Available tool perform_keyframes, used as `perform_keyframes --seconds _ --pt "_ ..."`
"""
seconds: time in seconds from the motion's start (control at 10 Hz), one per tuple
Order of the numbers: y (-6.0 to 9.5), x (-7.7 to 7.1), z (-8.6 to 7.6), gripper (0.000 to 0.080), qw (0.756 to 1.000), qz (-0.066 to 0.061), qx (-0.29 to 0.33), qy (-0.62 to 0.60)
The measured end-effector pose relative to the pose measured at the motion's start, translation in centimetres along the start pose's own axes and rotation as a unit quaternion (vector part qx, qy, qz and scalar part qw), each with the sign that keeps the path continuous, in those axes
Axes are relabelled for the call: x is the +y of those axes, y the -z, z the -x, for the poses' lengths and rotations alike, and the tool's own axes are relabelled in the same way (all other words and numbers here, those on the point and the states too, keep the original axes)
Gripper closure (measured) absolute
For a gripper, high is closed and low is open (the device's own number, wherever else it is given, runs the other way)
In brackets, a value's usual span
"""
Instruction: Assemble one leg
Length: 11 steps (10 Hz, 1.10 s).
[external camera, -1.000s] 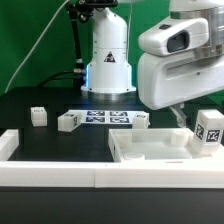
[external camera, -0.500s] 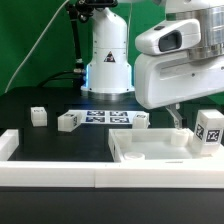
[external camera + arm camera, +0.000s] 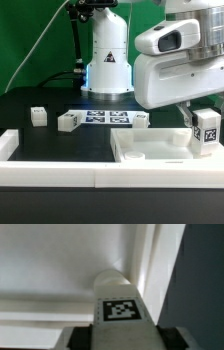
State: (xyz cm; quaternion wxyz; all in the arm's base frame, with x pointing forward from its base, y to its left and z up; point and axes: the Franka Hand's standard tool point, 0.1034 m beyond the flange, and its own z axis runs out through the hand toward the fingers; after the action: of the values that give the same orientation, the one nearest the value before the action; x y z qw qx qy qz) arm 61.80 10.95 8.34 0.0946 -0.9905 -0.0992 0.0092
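My gripper [image 3: 199,119] is shut on a leg [image 3: 207,132], a small white post with a black-and-white tag, at the exterior view's right. It holds the leg over the right corner of the large white square panel [image 3: 150,150]. In the wrist view the leg [image 3: 122,303] runs out from between the dark fingers [image 3: 80,339], its rounded tip close to the panel's raised rim [image 3: 150,258]. I cannot tell if the leg touches the panel. Three more legs [image 3: 38,116] [image 3: 68,121] [image 3: 140,121] lie on the black table behind.
The marker board [image 3: 105,118] lies flat at the table's back, in front of the robot's white base [image 3: 108,65]. A low white wall [image 3: 60,176] runs along the table's front edge, with a raised end at the exterior view's left [image 3: 9,145].
The gripper and the held leg have hardly moved. The other legs have not moved.
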Motion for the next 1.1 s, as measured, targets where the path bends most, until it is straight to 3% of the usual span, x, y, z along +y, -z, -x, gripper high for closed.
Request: perform_keyframes --seconds 0.3,0.6,0.9,1.1 --pt "-0.06 -0.03 -0.11 0.0505 1.0 0.001 0.008 -0.013" --pt "-0.09 -0.18 0.1 0.0505 0.981 0.002 0.034 -0.193" --pt "-0.16 -0.32 0.18 0.0505 0.938 -0.004 0.037 -0.346" --pt "-0.47 -0.94 -0.05 0.0505 0.888 -0.004 0.024 -0.46"
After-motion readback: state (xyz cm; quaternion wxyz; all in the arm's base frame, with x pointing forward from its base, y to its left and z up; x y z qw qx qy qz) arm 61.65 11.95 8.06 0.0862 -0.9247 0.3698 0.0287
